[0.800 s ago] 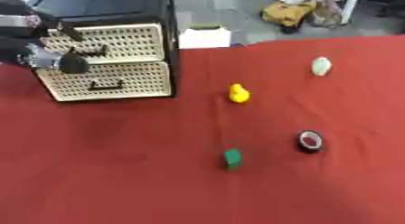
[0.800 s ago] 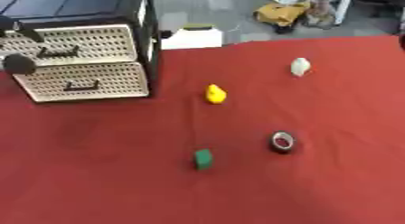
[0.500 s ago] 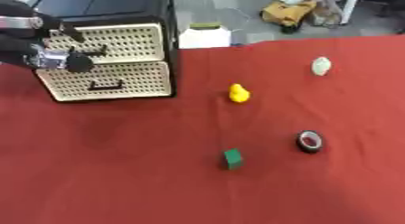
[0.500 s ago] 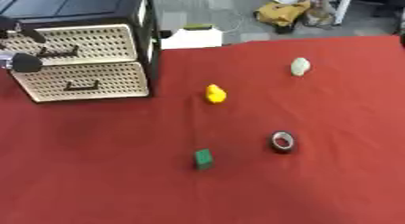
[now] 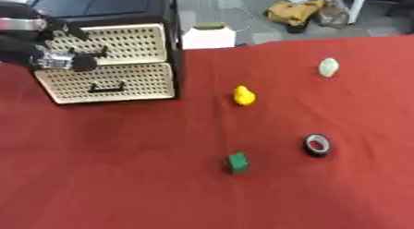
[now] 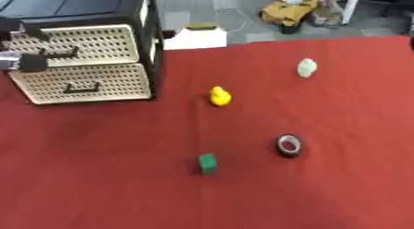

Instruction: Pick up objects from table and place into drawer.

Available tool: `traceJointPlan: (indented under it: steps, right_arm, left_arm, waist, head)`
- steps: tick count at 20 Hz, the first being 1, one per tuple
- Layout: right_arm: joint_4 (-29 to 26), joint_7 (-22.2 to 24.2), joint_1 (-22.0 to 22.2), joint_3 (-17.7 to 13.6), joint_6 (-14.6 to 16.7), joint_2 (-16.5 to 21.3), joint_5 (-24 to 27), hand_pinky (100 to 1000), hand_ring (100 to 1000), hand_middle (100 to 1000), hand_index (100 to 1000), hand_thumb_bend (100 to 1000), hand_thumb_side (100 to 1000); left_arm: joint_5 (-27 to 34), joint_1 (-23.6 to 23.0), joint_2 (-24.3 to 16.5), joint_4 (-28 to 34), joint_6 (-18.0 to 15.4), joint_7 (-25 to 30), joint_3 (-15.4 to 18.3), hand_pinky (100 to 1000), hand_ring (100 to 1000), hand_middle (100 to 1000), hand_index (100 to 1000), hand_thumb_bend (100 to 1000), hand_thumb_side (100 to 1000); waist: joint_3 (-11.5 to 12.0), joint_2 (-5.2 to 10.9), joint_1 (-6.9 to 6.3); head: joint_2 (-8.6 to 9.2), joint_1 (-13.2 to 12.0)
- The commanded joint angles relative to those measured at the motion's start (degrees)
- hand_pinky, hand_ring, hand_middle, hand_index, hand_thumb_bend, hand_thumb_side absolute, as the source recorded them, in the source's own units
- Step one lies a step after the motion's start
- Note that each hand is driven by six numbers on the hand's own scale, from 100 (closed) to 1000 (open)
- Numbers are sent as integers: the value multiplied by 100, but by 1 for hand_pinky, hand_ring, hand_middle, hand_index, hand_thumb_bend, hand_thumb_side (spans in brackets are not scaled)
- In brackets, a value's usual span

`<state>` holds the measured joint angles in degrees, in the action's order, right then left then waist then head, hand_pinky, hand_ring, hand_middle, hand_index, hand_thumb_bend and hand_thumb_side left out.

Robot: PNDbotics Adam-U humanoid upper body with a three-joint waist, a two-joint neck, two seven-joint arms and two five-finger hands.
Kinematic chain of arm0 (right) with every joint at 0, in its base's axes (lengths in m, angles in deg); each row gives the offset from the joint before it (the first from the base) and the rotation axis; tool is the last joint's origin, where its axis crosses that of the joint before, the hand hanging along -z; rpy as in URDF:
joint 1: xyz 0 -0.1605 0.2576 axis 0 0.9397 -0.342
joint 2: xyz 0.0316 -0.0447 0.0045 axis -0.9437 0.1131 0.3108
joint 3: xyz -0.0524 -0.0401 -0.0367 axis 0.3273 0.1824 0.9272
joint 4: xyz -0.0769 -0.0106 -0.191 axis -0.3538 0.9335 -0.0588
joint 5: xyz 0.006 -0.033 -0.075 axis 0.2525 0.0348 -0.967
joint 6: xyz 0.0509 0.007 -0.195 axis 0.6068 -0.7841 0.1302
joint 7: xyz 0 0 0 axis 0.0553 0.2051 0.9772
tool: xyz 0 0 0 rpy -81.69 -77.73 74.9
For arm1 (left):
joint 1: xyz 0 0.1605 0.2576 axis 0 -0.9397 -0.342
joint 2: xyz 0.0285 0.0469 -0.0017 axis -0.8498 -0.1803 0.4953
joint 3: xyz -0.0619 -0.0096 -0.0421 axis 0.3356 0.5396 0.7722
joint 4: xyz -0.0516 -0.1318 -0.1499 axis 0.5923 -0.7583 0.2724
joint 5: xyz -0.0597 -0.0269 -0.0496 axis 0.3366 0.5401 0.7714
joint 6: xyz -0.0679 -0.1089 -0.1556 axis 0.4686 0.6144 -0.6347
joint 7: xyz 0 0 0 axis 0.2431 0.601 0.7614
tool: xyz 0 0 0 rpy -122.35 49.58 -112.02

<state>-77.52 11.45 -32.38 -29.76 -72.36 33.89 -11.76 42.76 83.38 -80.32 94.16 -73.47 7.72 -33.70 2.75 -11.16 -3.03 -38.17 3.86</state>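
A black-framed drawer unit (image 5: 171,48) with two cream perforated drawers stands at the table's far left. My left hand (image 5: 50,55) is at the upper drawer (image 5: 129,41), with its fingers open at the black handle (image 5: 94,51). The lower drawer (image 5: 113,82) is closed. On the red cloth lie a yellow duck (image 5: 243,95), a green block (image 5: 237,162), a black tape roll (image 5: 316,144) and a pale green object (image 5: 327,67). No view shows my right hand.
A white box (image 5: 209,35) sits just beyond the table's far edge, with yellow clutter (image 5: 295,12) on the floor behind it. Red cloth (image 5: 121,177) covers the table.
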Motion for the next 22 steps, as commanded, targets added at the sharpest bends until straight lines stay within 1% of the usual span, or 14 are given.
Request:
traceJointPlan:
  steps: [1,3,4,5,13,17,22]
  right_arm:
    - [-93,-1,-61,-24,26,185,23,728,782,817,890,100,1000]
    - [-93,-1,-65,-22,29,182,22,728,782,817,890,100,1000]
    - [-93,0,-67,-21,31,180,22,728,782,816,889,100,1000]
    - [-93,-1,-70,-20,33,177,24,728,782,816,889,100,1000]
    - [-93,-21,-91,-11,45,161,40,727,780,813,885,100,1000]
    - [-93,-24,-97,-3,51,151,49,727,779,812,884,100,1000]
    - [-93,-15,-96,3,63,145,55,727,778,811,882,100,1000]
  left_arm:
    - [-208,161,-81,-99,2,6,34,100,100,100,995,644,1000]
    - [-344,183,-55,-171,-7,9,18,100,100,100,990,651,1000]
    - [-400,190,-38,-203,-16,10,9,100,100,100,982,641,1000]
    - [-445,195,-24,-235,-26,12,-2,100,100,100,980,656,1000]
    - [-823,239,93,-581,-68,-21,-80,100,100,100,932,684,1000]
    - [-972,273,170,-764,-86,-185,-124,100,100,100,936,699,1000]
    - [-1124,300,243,-914,-181,-400,-166,100,100,100,965,713,1000]
  waist:
    - [-11,52,11]
    - [-15,34,8]
    - [-18,24,7]
    - [-22,14,6]
    - [-52,-41,6]
    - [-69,-55,8]
    - [-90,-71,10]
  head:
    - [51,-27]
    - [70,-38]
    - [86,-44]
    - [103,-50]
    - [221,-90]
    - [262,-99]
    - [291,-117]
